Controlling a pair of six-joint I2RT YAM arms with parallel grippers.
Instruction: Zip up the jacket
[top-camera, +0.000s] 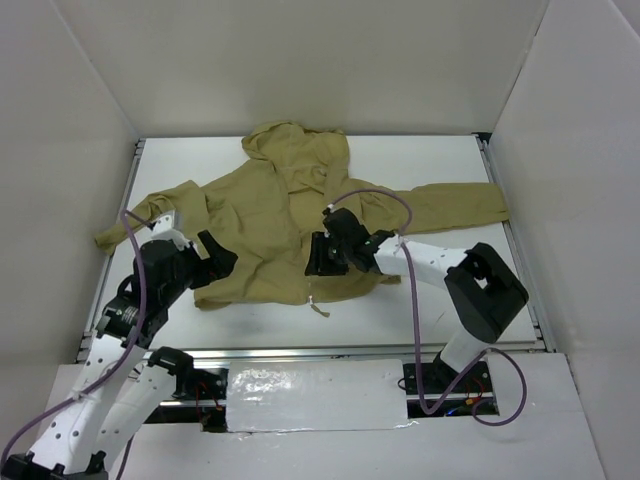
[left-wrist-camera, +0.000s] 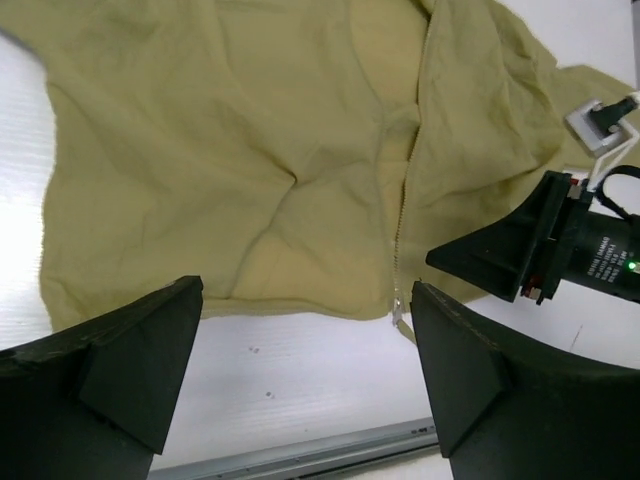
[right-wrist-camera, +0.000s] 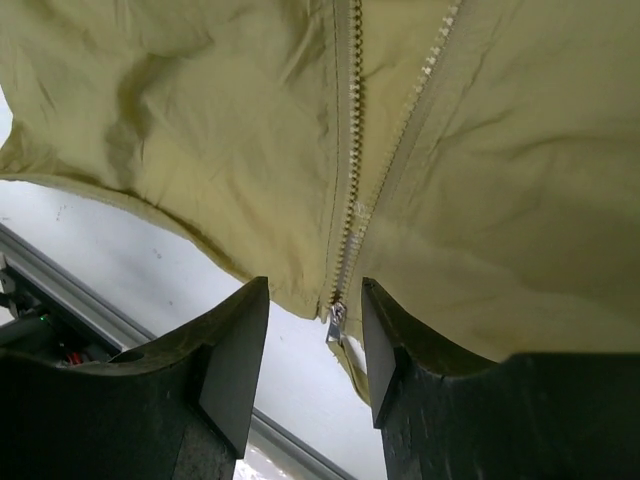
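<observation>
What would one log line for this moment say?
jacket: flat, unzipped | zipper pull: at bottom end | right end effector: open, straddling pull | left end effector: open, by jacket's bottom edge

Jacket (top-camera: 262, 215): olive-tan, hooded, wrinkled, lying flat and face-up across the frame's centre, hood pointing toward the top, 2 sleeves spreading left and right. Zipper (right-wrist-camera: 352, 150) gaping unzipped, slider (right-wrist-camera: 336, 322) sitting at the bottom hem.
</observation>
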